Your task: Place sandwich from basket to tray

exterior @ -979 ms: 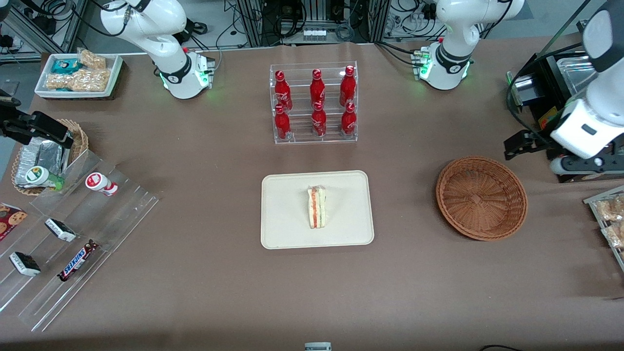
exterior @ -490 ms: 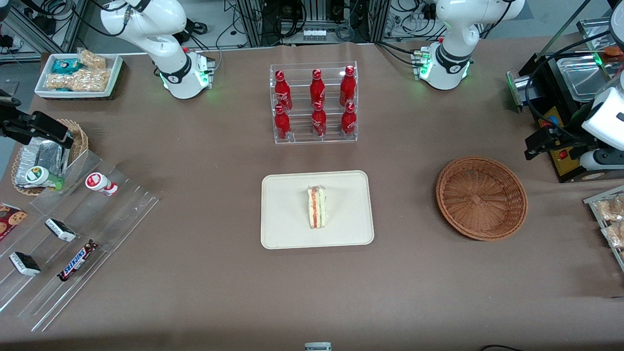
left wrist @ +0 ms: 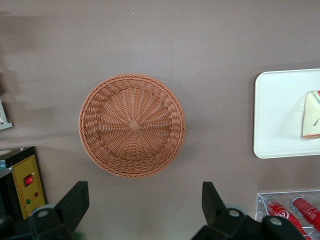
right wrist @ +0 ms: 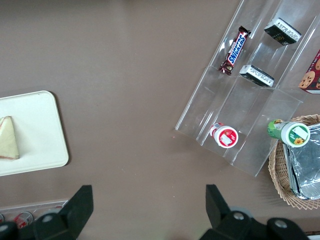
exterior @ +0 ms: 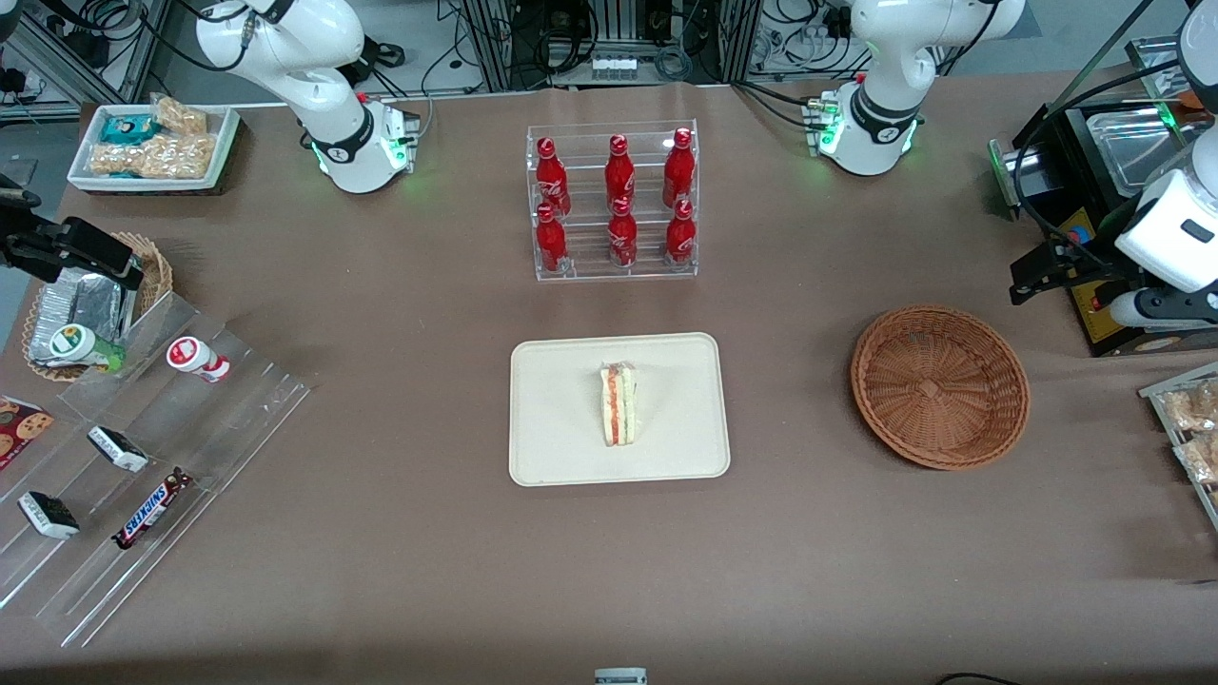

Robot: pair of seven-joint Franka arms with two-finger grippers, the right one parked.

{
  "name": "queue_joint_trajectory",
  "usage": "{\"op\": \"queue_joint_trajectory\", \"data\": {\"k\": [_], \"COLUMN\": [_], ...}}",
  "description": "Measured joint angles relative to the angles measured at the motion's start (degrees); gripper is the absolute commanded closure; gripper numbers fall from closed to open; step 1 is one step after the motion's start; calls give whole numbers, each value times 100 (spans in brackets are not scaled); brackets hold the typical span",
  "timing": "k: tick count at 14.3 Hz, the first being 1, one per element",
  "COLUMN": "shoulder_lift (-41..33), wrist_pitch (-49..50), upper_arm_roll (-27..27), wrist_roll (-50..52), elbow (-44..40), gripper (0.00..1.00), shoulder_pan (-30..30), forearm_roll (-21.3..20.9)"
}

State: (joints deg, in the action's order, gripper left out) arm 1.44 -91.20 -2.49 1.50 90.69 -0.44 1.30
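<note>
gripper (left wrist: 140,200) spread wide, empty, high above basket (left wrist: 132,132) edge. sandwich (exterior: 618,403) well away, flat on tray (exterior: 561,381): still where it was.

Sandwich (exterior: 618,403) was pale white bread w/ tan crust, red-orange & green filling stripe along its edge. Tray (exterior: 561,419) was plain cream-beige. Basket (exterior: 940,386) was reddish-brown wicker, woven in rings w/ spokes from centre. Gripper (left wrist: 145,205), high over table near basket, had black fingers. Tablecloth (exterior: 381,533) was flat brown. Bottles (exterior: 618,200) were red w/ white script.
</note>
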Motion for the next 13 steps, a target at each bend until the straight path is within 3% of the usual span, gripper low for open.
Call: {"op": "queue_joint_trajectory", "data": {"k": [13], "shoulder_lift": [20], "wrist_pitch": [28], "upper_arm_roll": [-62], "wrist_roll": [0], "elbow": [14], "gripper": [0], "shoulder_pan": [-21], "forearm_roll": [32]}}
